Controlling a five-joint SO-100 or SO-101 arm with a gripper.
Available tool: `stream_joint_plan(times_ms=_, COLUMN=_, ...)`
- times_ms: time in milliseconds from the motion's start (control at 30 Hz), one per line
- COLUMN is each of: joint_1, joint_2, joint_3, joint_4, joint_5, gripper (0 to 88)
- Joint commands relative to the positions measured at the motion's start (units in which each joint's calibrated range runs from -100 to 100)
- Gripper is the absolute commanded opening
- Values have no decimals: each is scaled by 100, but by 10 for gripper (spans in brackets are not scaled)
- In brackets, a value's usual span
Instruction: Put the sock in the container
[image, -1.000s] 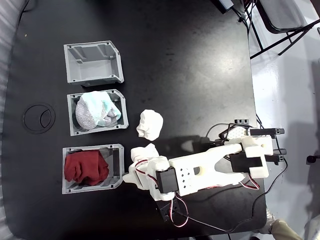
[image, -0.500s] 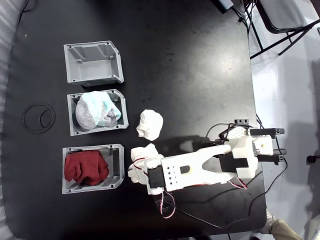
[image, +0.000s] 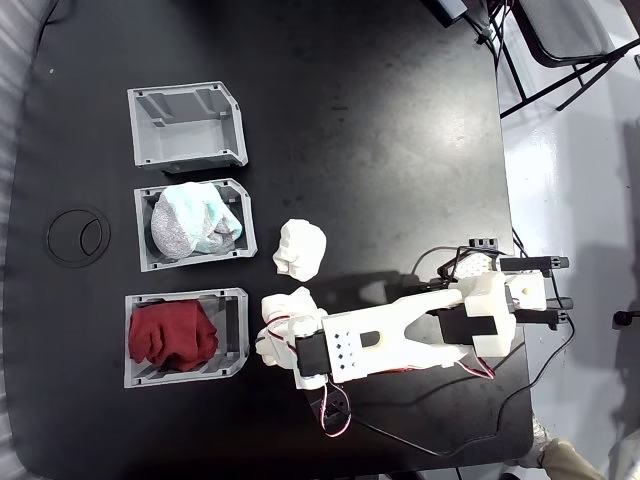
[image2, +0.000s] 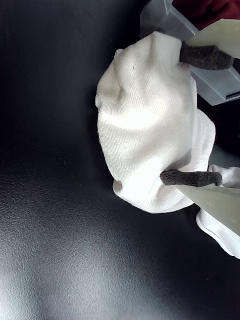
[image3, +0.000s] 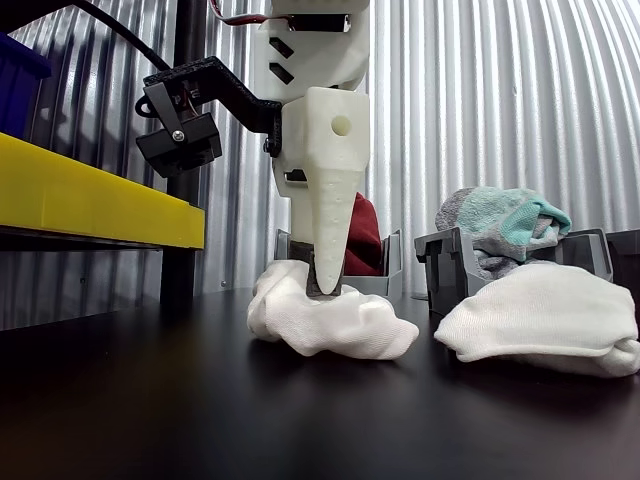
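Sock (image2: 145, 145) sits on the black desk (image: 380, 120), just beside the open side of the bin with dark red cloth (image: 185, 338). It's loose and folded, so a pinch across the middle makes sense.

Gripper (image2: 192, 117) is down on it: the wrist view shows both dark foam pads (image2: 205, 56) pressed into opposite sides of the fabric, jaws still partly open with the sock bunched between them. The other view shows the finger tip (image3: 326, 275) sunk into the top of the lump while the sock rests on the desk, not lifted. I read this as the grasp about to close, lift not yet done.

Second white lump (image: 300, 248), smaller and tighter, lies near, apart from the gripper.

Target container (image: 187, 125) is the empty grey one at the top of the fixed view, well apart from the sock, past the bin with grey-and-mint cloth (image: 195, 225). The carry has to clear both filled bins. Risk: a loose fold trailing or snagging on a bin wall.
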Motion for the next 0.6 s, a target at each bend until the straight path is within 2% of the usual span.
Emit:
stream_joint_plan(times_ms=0, joint_1=-14, joint_2=-37, joint_3=-219, joint_4=17, joint_5=30, gripper=333)
stream_joint_plan(times_ms=233, joint_1=-6, joint_2=-79, joint_3=-219, joint_4=137, joint_5=30, gripper=147)
stream_joint_plan(times_ms=567, joint_1=34, joint_2=-87, joint_3=-219, joint_4=137, joint_5=13, gripper=12)
